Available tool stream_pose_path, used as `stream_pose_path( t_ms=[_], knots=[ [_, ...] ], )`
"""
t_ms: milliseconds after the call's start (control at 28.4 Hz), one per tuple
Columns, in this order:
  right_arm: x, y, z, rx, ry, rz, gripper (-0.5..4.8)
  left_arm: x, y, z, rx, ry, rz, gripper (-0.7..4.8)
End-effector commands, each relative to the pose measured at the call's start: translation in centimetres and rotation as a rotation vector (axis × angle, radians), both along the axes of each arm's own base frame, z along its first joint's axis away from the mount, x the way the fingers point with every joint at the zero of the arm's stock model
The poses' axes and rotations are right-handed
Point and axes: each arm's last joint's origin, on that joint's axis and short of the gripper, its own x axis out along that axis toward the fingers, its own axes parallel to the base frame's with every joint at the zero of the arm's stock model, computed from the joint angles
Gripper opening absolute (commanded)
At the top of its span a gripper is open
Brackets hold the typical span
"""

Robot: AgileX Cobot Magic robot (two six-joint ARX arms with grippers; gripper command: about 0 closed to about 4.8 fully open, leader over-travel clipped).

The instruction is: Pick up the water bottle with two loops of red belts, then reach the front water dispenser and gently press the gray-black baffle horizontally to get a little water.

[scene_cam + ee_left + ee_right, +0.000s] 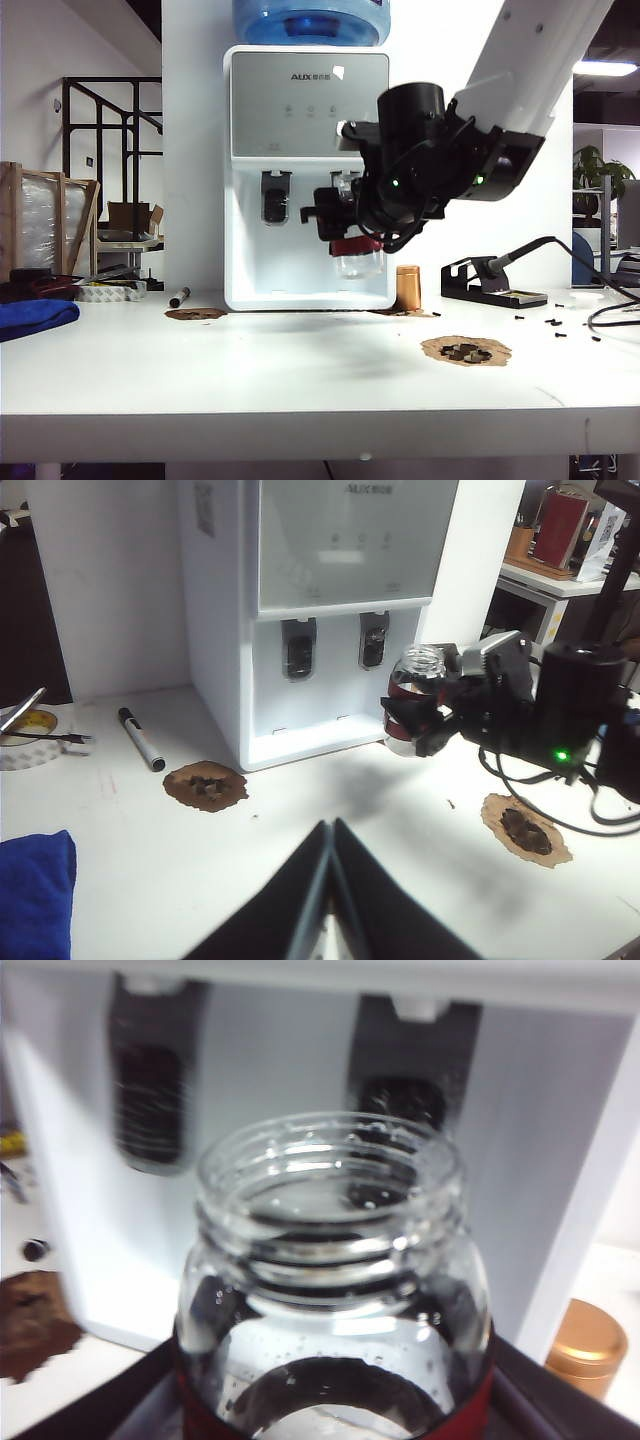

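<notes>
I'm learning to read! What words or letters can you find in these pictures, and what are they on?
"AUX": on the gray front panel of the water dispenser.
Small characters beside "AUX": too small to read.
Marks by the three panel lights: too blurred.
Sticker on the dispenser's side, seen from the left wrist: unreadable.
Nothing else has readable writing.

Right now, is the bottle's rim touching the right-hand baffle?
Apart. The right wrist view shows the gray-black baffle beyond the water bottle rim; the right gripper holds it.
</notes>
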Motion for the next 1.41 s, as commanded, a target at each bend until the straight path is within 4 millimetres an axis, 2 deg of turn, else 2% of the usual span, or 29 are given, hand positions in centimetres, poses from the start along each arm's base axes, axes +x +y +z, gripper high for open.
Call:
stream_pose_path(
  t_ms=[35, 246, 352, 633, 1056, 1267, 1407],
  knots=[
    [1.4, 0.5, 0.4, 0.02, -0.023, 0.038, -0.02, 0.0, 0.0, 0.2, -0.004, -0.007, -0.003, -0.04],
    [3.2, 1.4, 0.2, -0.001, -0.01, 0.045, -0.02, 0.0, 0.0, 0.2, -0.004, -0.006, -0.003, -0.04],
    [3.9, 0.9, 0.3, -0.033, -0.03, -0.028, -0.02, 0.0, 0.0, 0.2, -0.004, -0.006, -0.003, -0.04],
    [4.6, -0.6, 0.4, -0.029, -0.034, -0.054, -0.02, 0.0, 0.0, 0.2, -0.004, -0.006, -0.003, -0.04],
    [6.2, -0.6, 1.5, -0.003, -0.079, -0.007, -0.02, 0.0, 0.0, 0.2, -0.003, -0.008, -0.003, -0.04],
    [6.5, -1.2, 1.0, -0.006, -0.071, -0.014, -0.02, 0.0, 0.0, 0.2, -0.003, -0.008, -0.003, -0.04],
    [7.0, -0.9, 0.8, -0.003, -0.07, 0.031, -0.02, 0.0, 0.0, 0.2, -0.003, -0.008, -0.003, -0.04]
  ],
)
